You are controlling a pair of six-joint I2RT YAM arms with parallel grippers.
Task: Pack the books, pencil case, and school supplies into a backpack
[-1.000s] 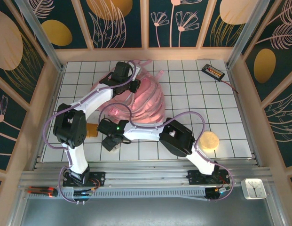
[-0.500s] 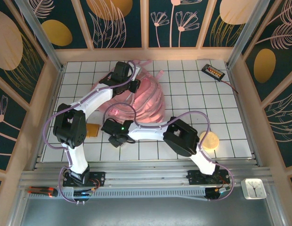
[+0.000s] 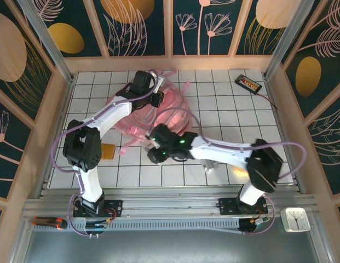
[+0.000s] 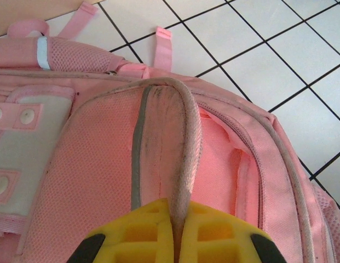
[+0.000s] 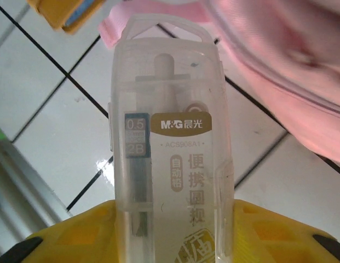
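Note:
The pink backpack (image 3: 172,112) lies at the back left of the tiled table, its opening (image 4: 227,175) gaping. My left gripper (image 4: 180,207) is shut on the backpack's piped opening rim (image 4: 183,137) and holds it up; from above it sits at the bag's top (image 3: 148,96). My right gripper (image 5: 172,213) is shut on a clear plastic M&G box (image 5: 170,109) of leads and a compass, just in front of the bag (image 3: 157,147). The orange-brown pad (image 3: 108,152) lies to the left, with its corner at the upper left of the right wrist view (image 5: 65,13). Books and pencil case are hidden.
A black slab with an orange label (image 3: 249,83) lies at the back right. Small silver-grey pieces (image 3: 209,164) rest under the right forearm. A yellow round object (image 3: 240,174) peeks out beside the right elbow. A loose pink strap (image 3: 129,144) trails left of the right gripper.
The right arm has swung from the front left toward the backpack, its elbow moving far right over the yellow round object. The left gripper has stayed on the bag's rim.

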